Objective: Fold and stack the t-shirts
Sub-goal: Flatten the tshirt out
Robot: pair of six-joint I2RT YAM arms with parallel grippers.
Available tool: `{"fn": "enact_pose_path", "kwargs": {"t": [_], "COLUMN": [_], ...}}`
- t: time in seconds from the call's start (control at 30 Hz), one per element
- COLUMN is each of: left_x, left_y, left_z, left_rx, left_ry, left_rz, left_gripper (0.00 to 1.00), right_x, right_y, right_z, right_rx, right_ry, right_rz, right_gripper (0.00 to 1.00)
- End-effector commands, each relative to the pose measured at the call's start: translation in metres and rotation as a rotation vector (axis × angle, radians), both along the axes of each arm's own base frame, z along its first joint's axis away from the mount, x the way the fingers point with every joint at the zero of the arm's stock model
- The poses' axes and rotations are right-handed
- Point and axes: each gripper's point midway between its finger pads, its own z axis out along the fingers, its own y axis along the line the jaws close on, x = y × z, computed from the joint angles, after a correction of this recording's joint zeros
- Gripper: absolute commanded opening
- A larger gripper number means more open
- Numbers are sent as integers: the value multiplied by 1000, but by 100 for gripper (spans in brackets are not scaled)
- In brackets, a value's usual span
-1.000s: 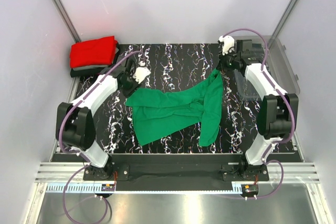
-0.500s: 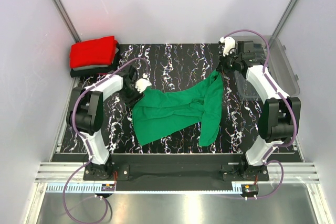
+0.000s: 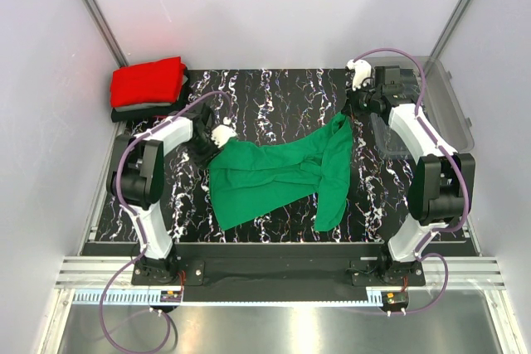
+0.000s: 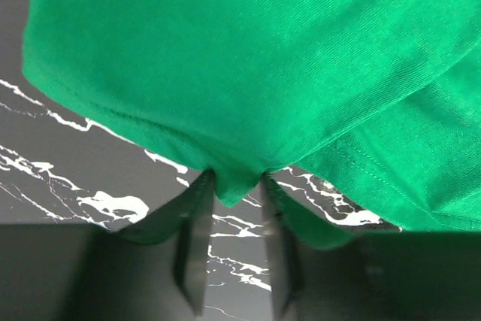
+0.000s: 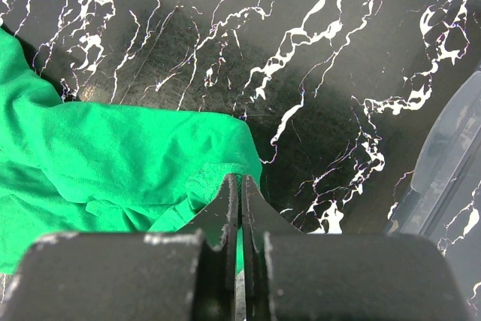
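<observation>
On marbled table [image 3: 274, 89] | left gripper [image 4: 235, 180], right gripper [image 5: 240, 180] pinching crumpled green t-shirt [image 3: 265, 173] edges

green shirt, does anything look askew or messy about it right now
Yes. The green t-shirt lies skewed and bunched on the table, its side below the right gripper twisted into a long strip. That gripper pinches its far corner; another corner sits between the fingers of the left gripper.
</observation>
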Motion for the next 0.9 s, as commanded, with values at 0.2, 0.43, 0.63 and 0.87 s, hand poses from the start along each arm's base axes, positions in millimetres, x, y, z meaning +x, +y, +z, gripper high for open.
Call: {"fn": "enact_pose_path", "kwargs": {"t": [0.2,0.43,0.63,0.87], "left_x": [9,10,19,35], "left_y": [1,32,61,59], "left_z": [-3,45,60,62], "left_rx": [-3,-17,11,-11], "left_ry": [-6,-101,-148,-155], "left_rz": [-23,47,150,221], "left_gripper": [0,0,0,0], "right_x": [4,6,11,21], "right_y": [-1,-13,-29,-68], "right_z": [9,6,-26,-58], "right_rx": [-7,-66,-159,-298], "right_ry": [-32,-46,-21,25], "right_rz": [3,-38,-66,-140], "right_gripper": [0,0,0,13]}}
